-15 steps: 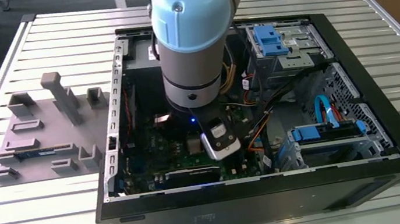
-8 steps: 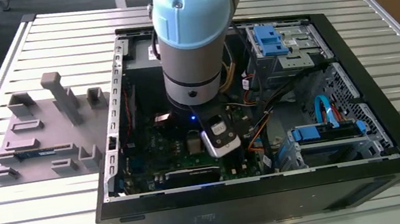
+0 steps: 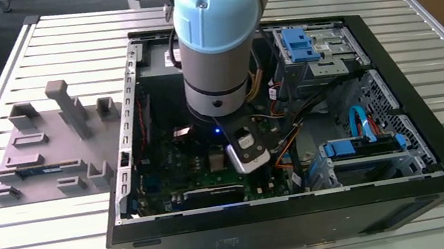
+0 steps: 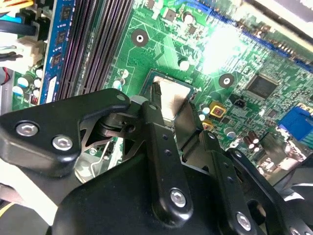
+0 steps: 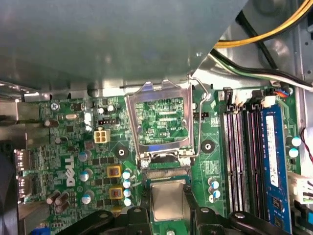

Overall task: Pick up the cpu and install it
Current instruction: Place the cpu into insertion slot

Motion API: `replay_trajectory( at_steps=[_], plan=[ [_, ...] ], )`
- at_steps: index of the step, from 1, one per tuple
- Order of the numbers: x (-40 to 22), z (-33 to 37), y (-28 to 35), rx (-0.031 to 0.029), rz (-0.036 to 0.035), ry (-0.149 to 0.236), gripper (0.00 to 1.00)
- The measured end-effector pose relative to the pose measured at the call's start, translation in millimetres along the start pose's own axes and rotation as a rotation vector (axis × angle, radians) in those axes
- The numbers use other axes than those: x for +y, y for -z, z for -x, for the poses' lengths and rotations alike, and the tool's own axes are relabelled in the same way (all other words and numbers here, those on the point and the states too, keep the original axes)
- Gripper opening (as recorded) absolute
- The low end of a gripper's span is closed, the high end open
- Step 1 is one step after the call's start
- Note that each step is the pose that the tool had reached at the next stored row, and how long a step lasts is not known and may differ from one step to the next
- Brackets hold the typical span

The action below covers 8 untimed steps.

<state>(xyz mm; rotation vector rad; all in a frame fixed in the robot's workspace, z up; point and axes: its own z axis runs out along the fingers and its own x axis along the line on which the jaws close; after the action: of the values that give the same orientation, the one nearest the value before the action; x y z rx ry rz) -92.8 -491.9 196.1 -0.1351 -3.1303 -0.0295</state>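
Observation:
The cpu [image 5: 168, 201] is a small silver square held low over the green motherboard [image 5: 73, 152], between the two black fingers [image 5: 191, 208] of my gripper [image 5: 167, 199]. In the second wrist view the cpu [image 4: 172, 98] lies at the socket opening, with a finger [image 4: 157, 117] against each side. The metal socket frame [image 5: 159, 120] is flipped open and stands just beyond the chip. In the exterior view my arm [image 3: 215, 40] reaches straight down into the open computer case [image 3: 303, 204]. The gripper is shut on the chip.
Dark memory slots and a blue memory module [image 5: 274, 152] run beside the socket. Yellow and black cables [image 5: 264, 34] cross near the case wall. A grey parts tray [image 3: 44, 156] lies on the slatted table at the exterior view's left. Metal drive bays [image 3: 307, 44] with blue latches stand at the case's right side.

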Motion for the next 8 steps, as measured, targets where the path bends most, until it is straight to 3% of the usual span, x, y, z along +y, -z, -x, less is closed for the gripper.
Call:
replay_trajectory(
  at_steps=[2,4,8],
  plan=[
    [0.1,0.8,0.0,0.0025,-0.0057,0.006,0.39],
    [0.0,0.9,0.0,0.0030,-0.0066,0.016,0.39],
    [0.2,1.5,-0.1,0.0036,-0.0009,0.033,0.39]
  ],
)
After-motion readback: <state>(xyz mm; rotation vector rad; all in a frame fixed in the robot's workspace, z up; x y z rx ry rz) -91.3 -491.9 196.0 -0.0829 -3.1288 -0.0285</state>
